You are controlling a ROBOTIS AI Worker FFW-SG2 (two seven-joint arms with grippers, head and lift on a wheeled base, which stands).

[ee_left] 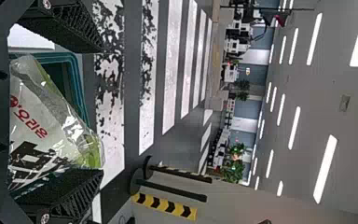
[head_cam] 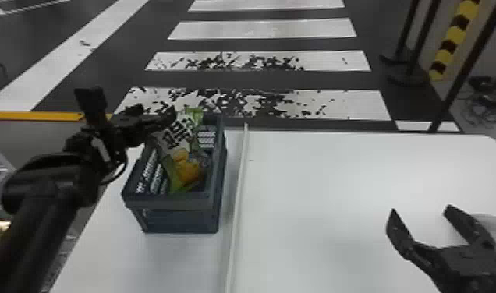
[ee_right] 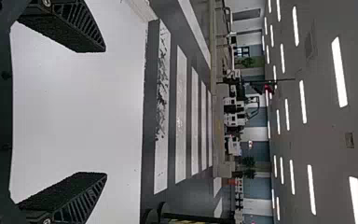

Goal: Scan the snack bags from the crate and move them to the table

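Note:
At the crate's back left rim is my left gripper (head_cam: 154, 115), open beside the top of a snack bag (head_cam: 186, 167). This white and green bag with orange pictures leans upright in the dark blue crate (head_cam: 173, 201). In the left wrist view the bag (ee_left: 39, 119) lies between the spread fingers of my left gripper (ee_left: 102, 111), its corner close to one of them; whether they touch is unclear. My right gripper (head_cam: 421, 210) is over the table's right part, open and holding nothing; the right wrist view shows it too (ee_right: 105, 112), with white tabletop between its fingers.
The white table (head_cam: 337, 179) carries a raised strip (head_cam: 237, 195) just right of the crate. A pale rounded object (head_cam: 489, 222) is partly behind my right gripper. Black posts (head_cam: 418, 39) and a yellow-black pole (head_cam: 454, 37) stand beyond the table's far right.

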